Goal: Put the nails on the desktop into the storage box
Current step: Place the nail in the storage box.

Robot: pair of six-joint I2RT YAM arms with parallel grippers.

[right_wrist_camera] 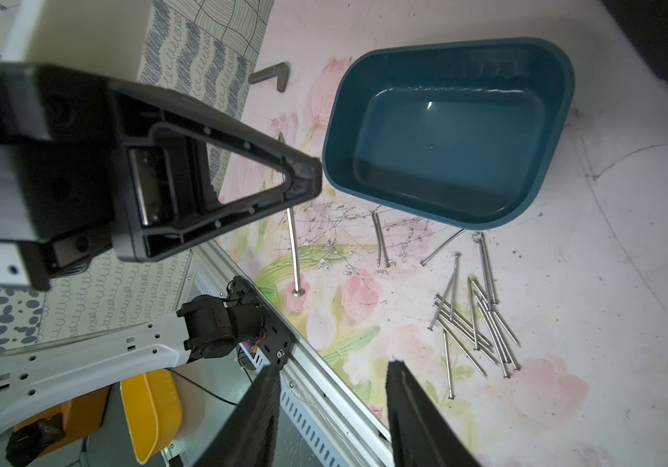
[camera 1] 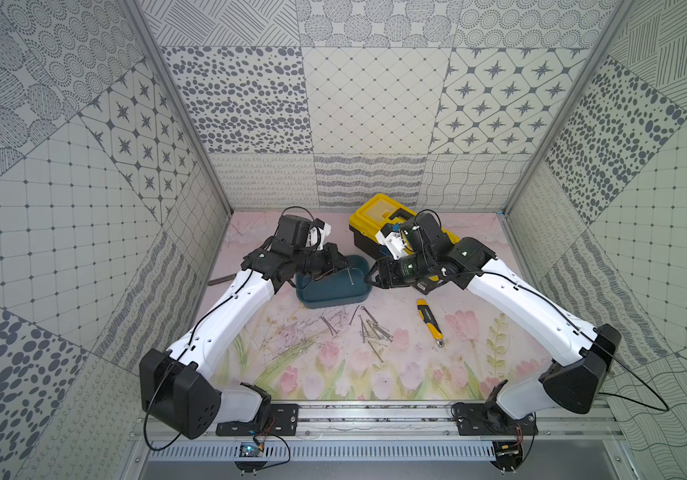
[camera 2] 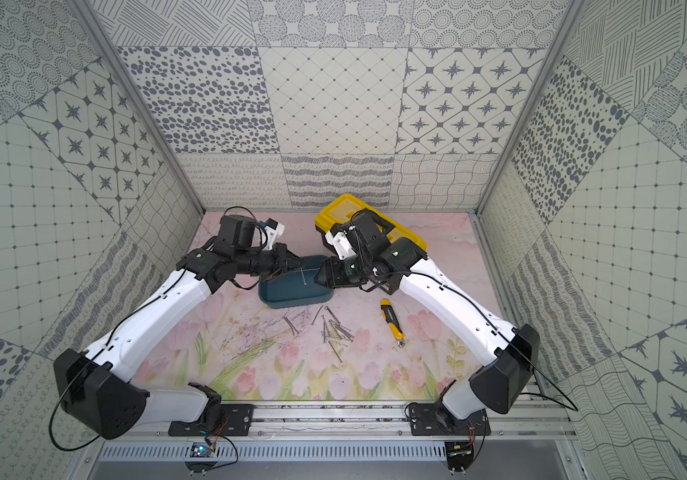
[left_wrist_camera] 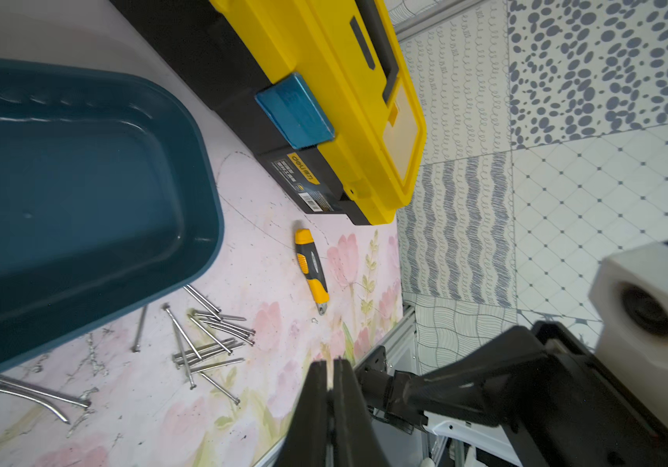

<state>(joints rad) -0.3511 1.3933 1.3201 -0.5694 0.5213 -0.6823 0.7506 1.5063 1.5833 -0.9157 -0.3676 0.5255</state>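
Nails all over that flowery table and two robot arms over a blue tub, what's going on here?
Two robot arms are collecting nails from the tulip-print desktop into the teal storage box. Both grippers hang over the box: the left gripper is shut on a nail, and the right gripper is open and empty. That nail shows between them over the box; it has not landed yet. The rest lie loosely before the box, near a yellow utility knife.

Yellow-lidded toolbox (camera 1: 368,212) at back; utility knife (camera 1: 431,322); dark bar (camera 1: 221,279).
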